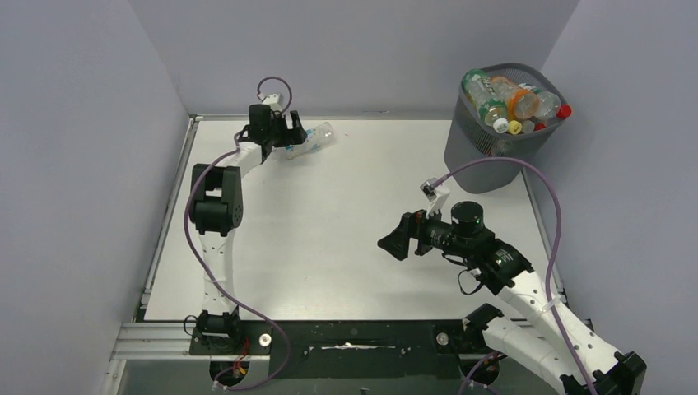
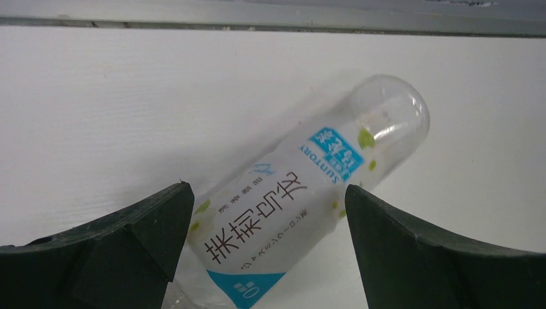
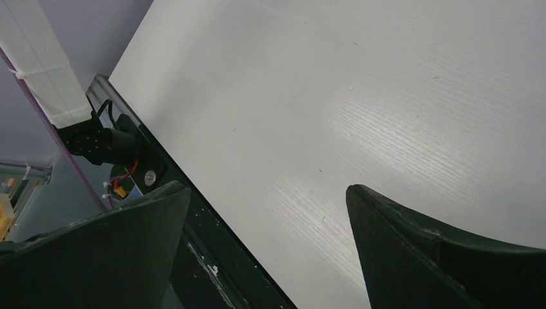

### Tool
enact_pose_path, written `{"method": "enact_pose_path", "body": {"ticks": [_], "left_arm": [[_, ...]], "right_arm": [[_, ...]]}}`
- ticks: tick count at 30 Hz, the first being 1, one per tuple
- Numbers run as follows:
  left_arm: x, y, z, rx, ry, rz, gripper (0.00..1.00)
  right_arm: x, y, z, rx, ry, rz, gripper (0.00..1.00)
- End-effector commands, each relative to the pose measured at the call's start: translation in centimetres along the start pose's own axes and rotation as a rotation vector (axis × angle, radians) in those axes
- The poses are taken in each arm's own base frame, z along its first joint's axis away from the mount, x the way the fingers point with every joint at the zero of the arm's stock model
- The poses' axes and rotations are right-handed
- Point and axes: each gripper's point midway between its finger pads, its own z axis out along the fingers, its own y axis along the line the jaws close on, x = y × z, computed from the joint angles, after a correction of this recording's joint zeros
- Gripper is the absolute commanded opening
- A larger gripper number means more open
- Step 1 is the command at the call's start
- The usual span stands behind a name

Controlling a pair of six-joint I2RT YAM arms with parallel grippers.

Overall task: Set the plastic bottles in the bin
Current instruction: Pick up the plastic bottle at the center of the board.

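White tabletop [image 1: 354,214], walled on three sides by pale panels, seen from above and from both wrists. We find the left gripper [image 2: 267,193] left of centre near the far edge of the surface, its two dark fingers [image 2: 138,238] spread apart and straddling the neck half of a clear plastic bottle [image 2: 302,180] with a white and blue label. The bottle lies on its side on the table. We cannot tell whether either finger touches it, and nothing is clamped. Its long axis runs obliquely across the gap between the fingers, neck end near the wrist and rounded base pointing away to the right. We judge that a closing grasp would meet the body at a slant rather than squarely. In the overhead view the same bottle [image 1: 317,137] projects rightward from the left gripper [image 1: 288,136], well apart from the bin [image 1: 481,156] at the far right corner, which is heaped with bottles [image 1: 506,103]. The right gripper [image 1: 395,243] hangs above bare table, fingers apart and empty. It is nearer the bin, but the left arm is nearer the last bottle.
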Motion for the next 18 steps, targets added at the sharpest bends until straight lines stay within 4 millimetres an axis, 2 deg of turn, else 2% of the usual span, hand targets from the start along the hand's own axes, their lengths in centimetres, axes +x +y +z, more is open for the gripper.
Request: {"method": "enact_pose_path", "body": {"ticks": [1,11,18], "left_arm": [[-1.4,-3.5,-1.8,0.066,-0.044,0.004,0.89],[0.9,-6.6,-3.5,0.079,-0.001,0.054,0.89],[1.4,-7.3,-4.4,0.068,0.007,0.075,0.89]], "right_arm": [[-1.7,0.4,0.3,0.002,-0.076,-0.023,0.98],[-1.6,0.7,0.2,-0.005,-0.078,-0.036,0.98],[-1.6,0.9,0.3,-0.009,-0.079,-0.037,0.98]]}}
